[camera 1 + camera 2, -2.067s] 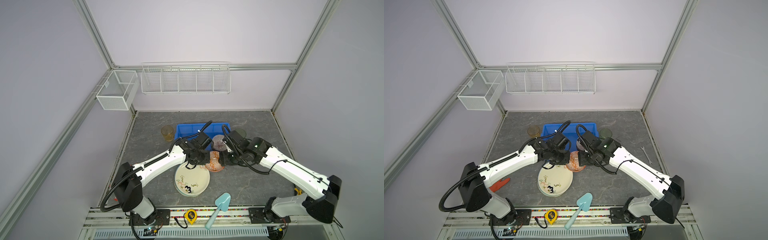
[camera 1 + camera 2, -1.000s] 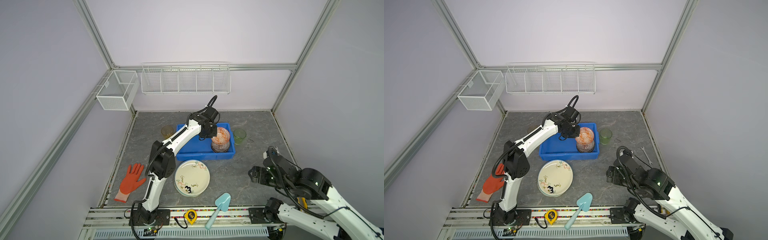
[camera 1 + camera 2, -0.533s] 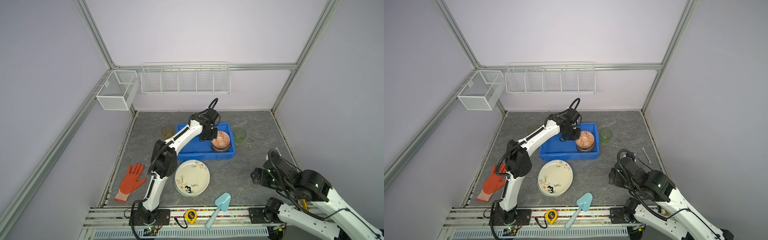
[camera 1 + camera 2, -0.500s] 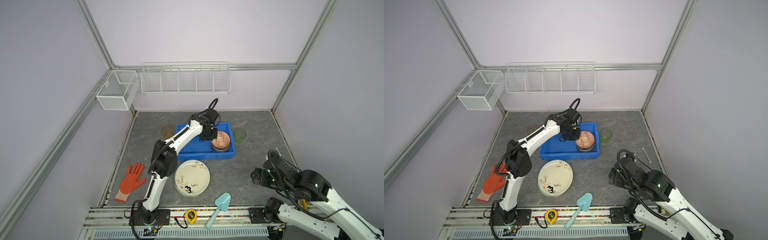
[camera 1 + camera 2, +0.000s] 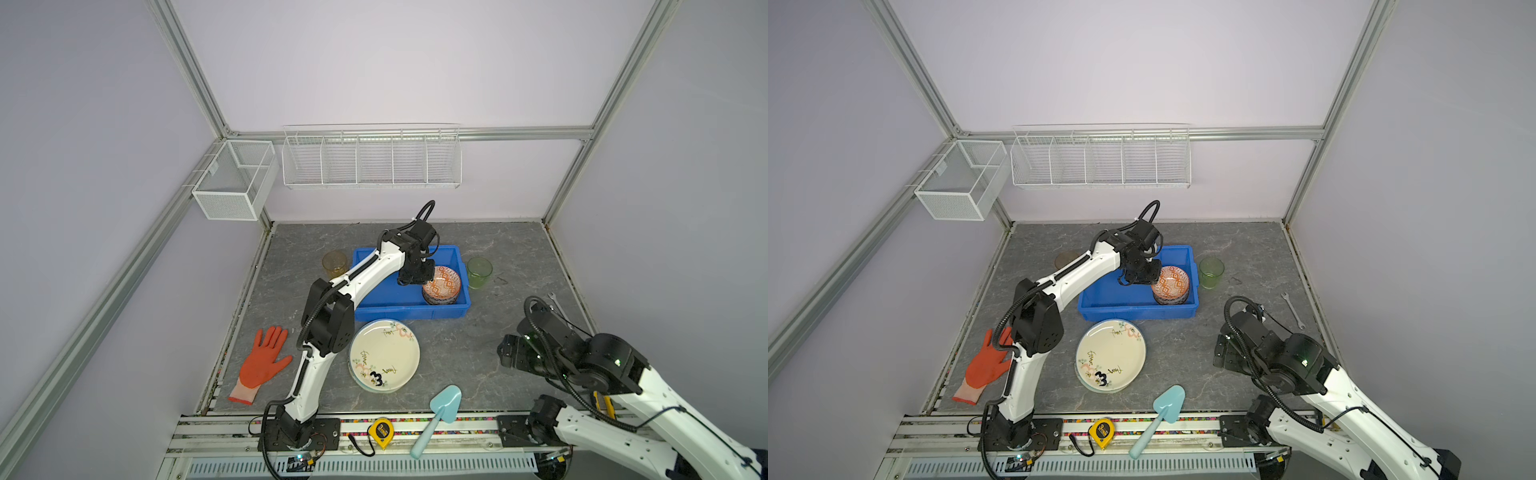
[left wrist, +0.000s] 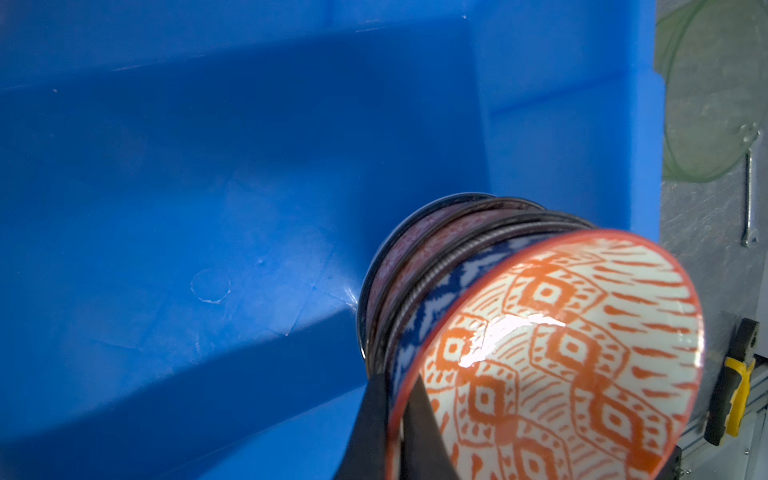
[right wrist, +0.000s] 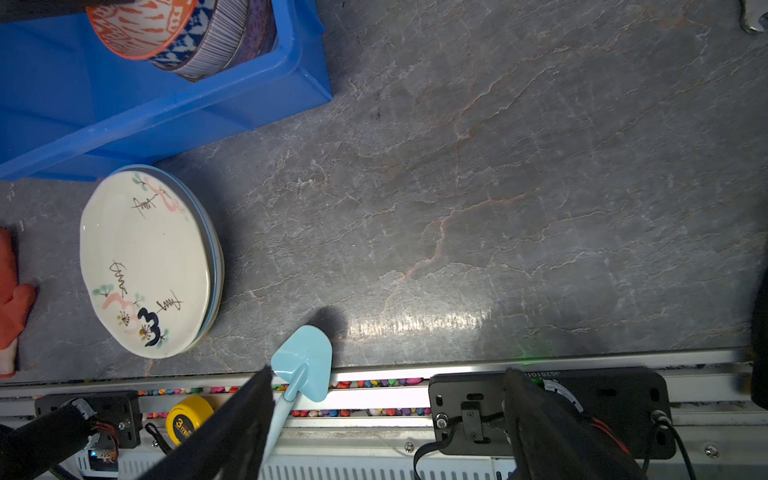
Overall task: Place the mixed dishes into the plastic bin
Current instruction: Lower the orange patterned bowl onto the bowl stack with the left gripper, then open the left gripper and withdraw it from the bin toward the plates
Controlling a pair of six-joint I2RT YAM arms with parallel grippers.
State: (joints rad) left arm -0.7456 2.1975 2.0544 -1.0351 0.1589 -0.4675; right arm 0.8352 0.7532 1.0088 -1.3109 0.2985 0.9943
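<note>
- In both top views the bowls (image 5: 441,287) are sitting stacked inside the bin (image 5: 415,311), at its right end, with the orange bowl (image 5: 1170,280) on top.
- The left gripper (image 5: 415,276) is reaching down into the bin and meeting that top bowl at its rim.
- The plates (image 5: 384,360) are lying stacked on the table (image 5: 478,332) just in front of the bin, outside it.
- The green cup (image 5: 479,272) is standing just beside the bin's right wall and the amber cup (image 5: 334,264) just beside its left wall, so both are outside too.
- The right gripper (image 5: 1223,353) is hanging near the table's front right, well apart from every dish.
- In the left wrist view the left gripper's jaws are standing almost closed, one finger (image 6: 370,424) on each side of the orange bowl's rim, pinching it.
- There the orange bowl is leaning on the blue-patterned bowl below. It is probably not seated flat yet, though the close angle is making that hard to judge.
- In the right wrist view the right gripper (image 7: 388,374) is gaping wide and holding nothing. The plate stack is showing more than one rim.
- Judging progress: the bowls are looking finished once the top one is let go. The plates and both cups are waiting, so the job is looking roughly half done.
</note>
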